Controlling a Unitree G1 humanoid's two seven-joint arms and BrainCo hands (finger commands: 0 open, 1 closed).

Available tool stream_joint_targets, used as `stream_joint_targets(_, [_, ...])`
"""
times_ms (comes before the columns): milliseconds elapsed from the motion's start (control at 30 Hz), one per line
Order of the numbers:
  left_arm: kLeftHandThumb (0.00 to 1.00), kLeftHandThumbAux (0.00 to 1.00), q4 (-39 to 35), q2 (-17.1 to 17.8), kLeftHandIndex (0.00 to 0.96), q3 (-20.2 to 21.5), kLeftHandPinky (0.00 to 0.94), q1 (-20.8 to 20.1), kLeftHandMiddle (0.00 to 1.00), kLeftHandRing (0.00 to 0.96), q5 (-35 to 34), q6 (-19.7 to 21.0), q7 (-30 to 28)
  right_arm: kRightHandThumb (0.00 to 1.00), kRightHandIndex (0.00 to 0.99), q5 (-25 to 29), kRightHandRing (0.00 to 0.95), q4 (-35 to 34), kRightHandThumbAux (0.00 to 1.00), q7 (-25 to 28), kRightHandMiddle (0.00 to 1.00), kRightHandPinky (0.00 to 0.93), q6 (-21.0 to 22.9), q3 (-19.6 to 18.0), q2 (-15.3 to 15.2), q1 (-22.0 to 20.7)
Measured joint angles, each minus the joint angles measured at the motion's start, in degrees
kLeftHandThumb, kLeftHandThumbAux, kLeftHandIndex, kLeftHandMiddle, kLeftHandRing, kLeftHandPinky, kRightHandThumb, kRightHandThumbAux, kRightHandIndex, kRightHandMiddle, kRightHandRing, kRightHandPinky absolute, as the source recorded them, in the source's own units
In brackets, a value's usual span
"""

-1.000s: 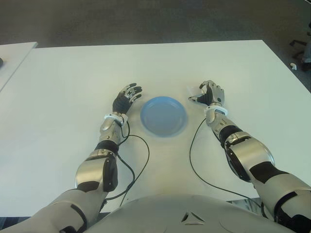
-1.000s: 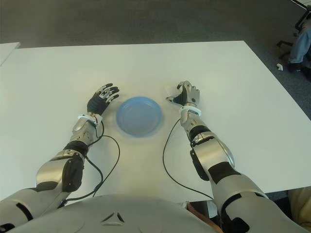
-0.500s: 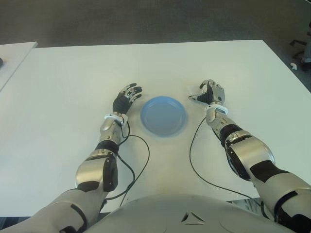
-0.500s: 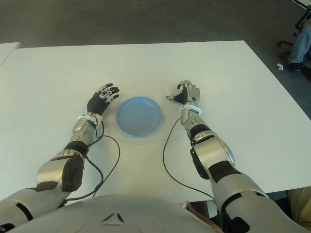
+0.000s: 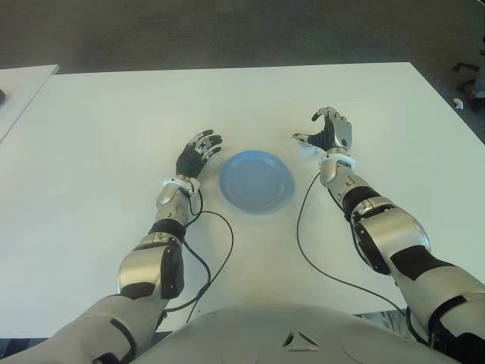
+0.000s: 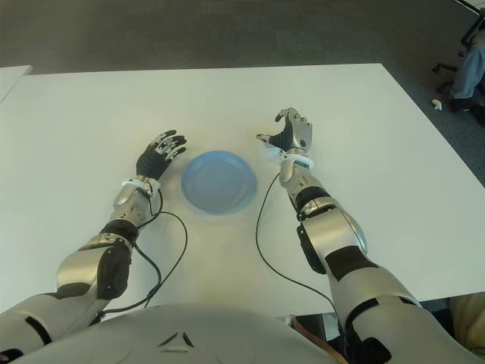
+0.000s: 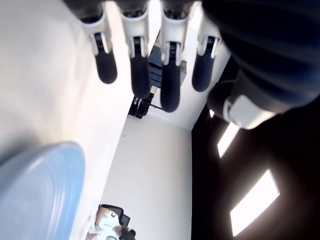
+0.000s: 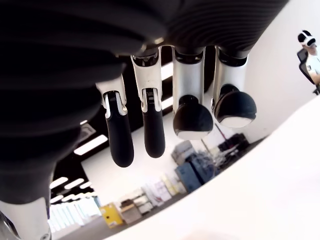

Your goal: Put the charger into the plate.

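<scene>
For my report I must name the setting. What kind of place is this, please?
Probably an office or a lab. A large white table stands on dark carpet, part of an office chair shows at the far right, and the right wrist view shows ceiling strip lights.

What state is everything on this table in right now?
plate: flat on the table, nothing in it.
left hand: open, empty, just left of the plate.
right hand: right of the plate; empty.
charger: probably the small white thing by the right hand's thumb; outside the plate, not held.
</scene>
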Motion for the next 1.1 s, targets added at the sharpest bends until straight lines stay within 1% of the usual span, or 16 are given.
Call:
stream_joint_targets(333, [0.000,0.550,0.40,-0.04,0.266,0.00,0.209,-0.35,0.334,0.265,0.02,0.02,-0.04,0.736,0.440,-0.17,0.871,-1.04,0.709,-1.32,0.881,0.878,-2.94,0.44,0.00,-1.41])
stream_joint_targets(600, [0.000,0.553,0.60,-0.08,0.265,0.11,0.219,-0.51,0.334,0.269,-0.08,0.08,-0.18,0.734,0.440,-0.52,0.869,-1.74,0.709,-1.90,0.879,0.872,-4.12,1.30,0.23,-1.51])
stream_joint_targets(867, [0.000,0.555,0.80,-0.09,0.264,0.22,0.194,-0.66,0.333,0.261,-0.02,0.17,-0.19,0.734,0.440,-0.93,0.869,-2.24,0.709,-1.93,0.882,0.871,-5.64,2.57,0.82,-1.50])
stream_joint_targets(967, [0.000,0.557,0.87,-0.10,0.265,0.20,0.197,-0.71,0.333,0.260,0.03,0.17,-0.19,0.735,0.440,-0.93,0.870,-2.46,0.708,-1.60,0.884,0.870,-6.46,2.93,0.92,-1.50])
stream_joint_targets(1100, [0.000,0.560,0.89,-0.10,0.264,0.22,0.204,-0.73,0.333,0.263,0.02,0.16,-0.19,0.737,0.440,-0.81,0.864,-2.62,0.708,0.40,0.876,0.847,-7.52,3.07,0.92,-1.50])
